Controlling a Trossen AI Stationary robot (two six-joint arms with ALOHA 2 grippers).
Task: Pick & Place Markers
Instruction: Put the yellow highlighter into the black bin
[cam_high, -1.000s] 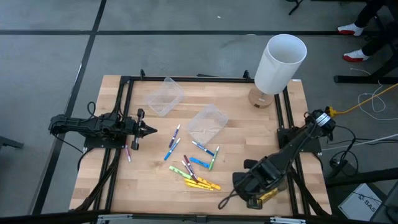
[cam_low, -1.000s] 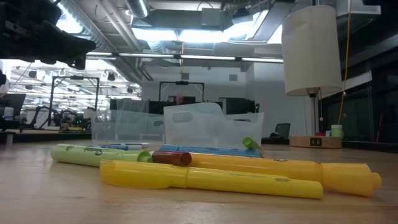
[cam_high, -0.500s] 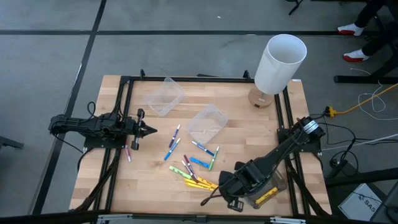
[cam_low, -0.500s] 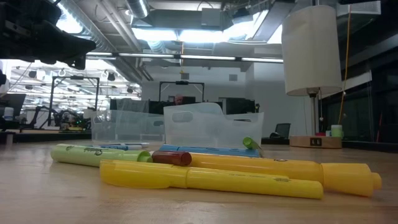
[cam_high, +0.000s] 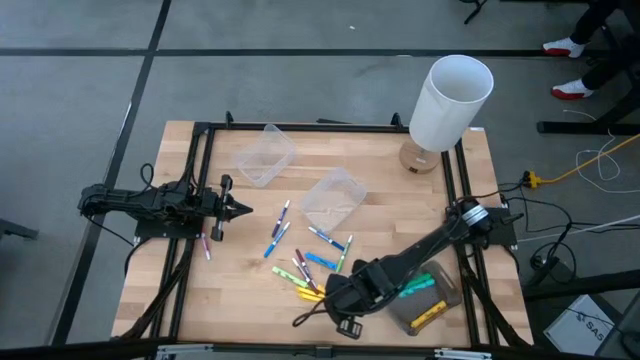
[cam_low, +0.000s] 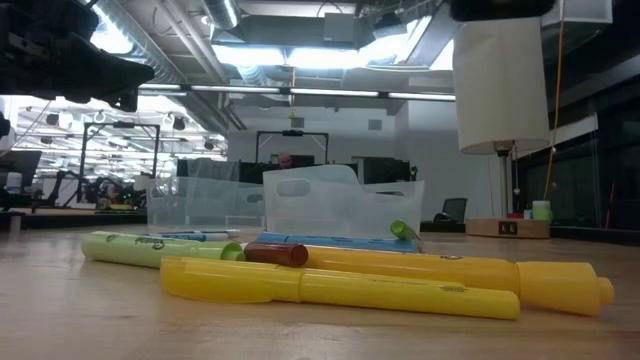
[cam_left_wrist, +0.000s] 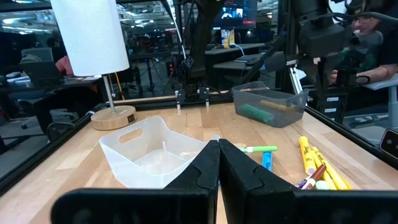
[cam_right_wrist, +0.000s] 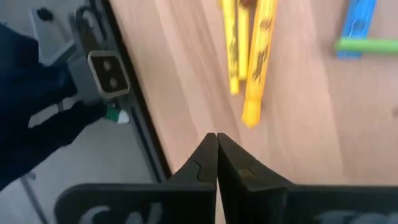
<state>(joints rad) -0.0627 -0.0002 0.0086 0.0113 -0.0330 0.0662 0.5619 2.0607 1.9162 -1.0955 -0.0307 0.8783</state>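
Observation:
Several markers (cam_high: 308, 262) in yellow, green, blue and maroon lie flat and scattered on the wooden table's middle. In the low view the yellow markers (cam_low: 330, 285) lie nearest. My right gripper (cam_high: 330, 293) hovers shut above the yellow markers (cam_right_wrist: 258, 62) near the near edge and touches nothing. A tub (cam_high: 428, 296) at the near right holds a green and a yellow marker. My left gripper (cam_high: 246, 209) waits shut above the table's left side; its fingers (cam_left_wrist: 217, 158) point toward a clear tub (cam_left_wrist: 152, 152).
Two clear tubs (cam_high: 266, 155) (cam_high: 333, 196) stand on the far half of the table. A lamp with a white shade (cam_high: 452, 98) stands at the far right corner. A black frame rail (cam_right_wrist: 102, 68) runs along the near edge. One marker (cam_high: 206, 246) lies near the left arm.
My right arm has swung toward the table's left along the near edge, from above the near-right tub to above the yellow markers. The markers have stayed where they were.

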